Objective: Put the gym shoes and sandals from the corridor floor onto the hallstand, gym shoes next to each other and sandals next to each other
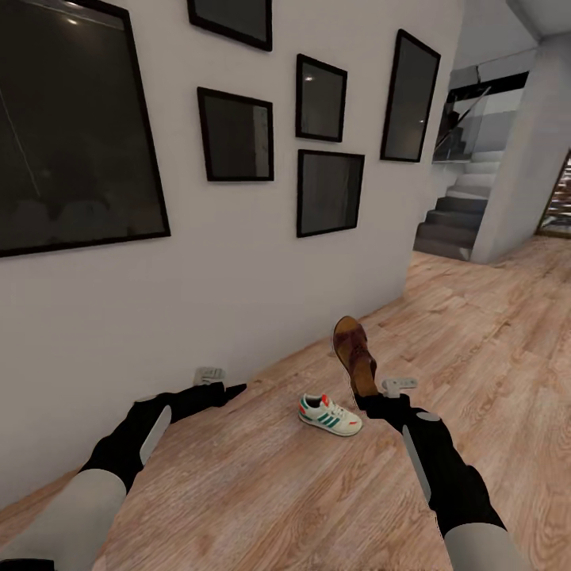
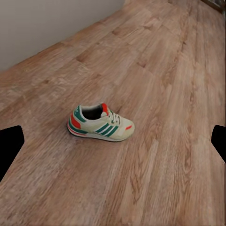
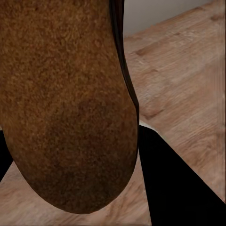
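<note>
Sandal (image 1: 354, 353) stands nearly upright, clamped at its lower end in my right gripper (image 1: 366, 394), while one gym shoe (image 1: 330, 414) lies on the corridor floor (image 1: 277, 492) just left of it, and my left gripper (image 1: 226, 388), fingers apart, hangs farther left.

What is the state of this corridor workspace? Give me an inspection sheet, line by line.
Surface: wood-plank corridor floor, bare around the shoe.
Job's things: one gym shoe lies upright on the floor; one sandal is held up off the floor, footbed toward the right wrist camera.
Clutter: nothing seen.
Grippers: right gripper shut on the sandal; left gripper empty, jaws open, aimed toward the gym shoe.
Cables: nothing seen.
Surroundings: white wall with dark picture frames; stairs at far right.
</note>
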Controlling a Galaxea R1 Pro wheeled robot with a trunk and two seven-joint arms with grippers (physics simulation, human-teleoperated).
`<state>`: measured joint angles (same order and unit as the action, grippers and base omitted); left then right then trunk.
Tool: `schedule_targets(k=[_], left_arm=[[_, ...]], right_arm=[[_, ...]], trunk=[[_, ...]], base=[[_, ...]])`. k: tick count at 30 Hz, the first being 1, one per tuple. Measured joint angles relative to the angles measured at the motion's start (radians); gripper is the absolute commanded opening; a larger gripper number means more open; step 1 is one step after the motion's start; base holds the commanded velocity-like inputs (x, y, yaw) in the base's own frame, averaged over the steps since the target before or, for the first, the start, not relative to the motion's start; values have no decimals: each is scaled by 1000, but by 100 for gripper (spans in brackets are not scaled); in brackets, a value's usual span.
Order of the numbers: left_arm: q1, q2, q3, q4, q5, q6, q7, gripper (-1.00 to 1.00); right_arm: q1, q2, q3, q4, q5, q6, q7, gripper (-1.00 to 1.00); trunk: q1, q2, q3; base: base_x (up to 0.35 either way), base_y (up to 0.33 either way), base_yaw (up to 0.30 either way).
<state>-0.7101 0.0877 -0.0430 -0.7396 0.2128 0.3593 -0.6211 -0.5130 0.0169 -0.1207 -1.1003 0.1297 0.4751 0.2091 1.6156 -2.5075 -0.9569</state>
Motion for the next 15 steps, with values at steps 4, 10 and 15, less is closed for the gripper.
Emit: schedule_targets(k=[4,10,15], left_arm=[[0,0,0,0,-1,0,0,100],[0,0,0,0,-1,0,0,100],[0,0,0,0,-1,0,0,100]], right_arm=[[0,0,0,0,0,0,0,-100],[0,0,0,0,0,0,0,-100],[0,0,0,-1,0,-1,0,-100]], trunk=[[0,0,-1],[0,0,-1],[0,0,-1]], base=[[2,6,-287],[133,174,-295],[212,246,-299]])
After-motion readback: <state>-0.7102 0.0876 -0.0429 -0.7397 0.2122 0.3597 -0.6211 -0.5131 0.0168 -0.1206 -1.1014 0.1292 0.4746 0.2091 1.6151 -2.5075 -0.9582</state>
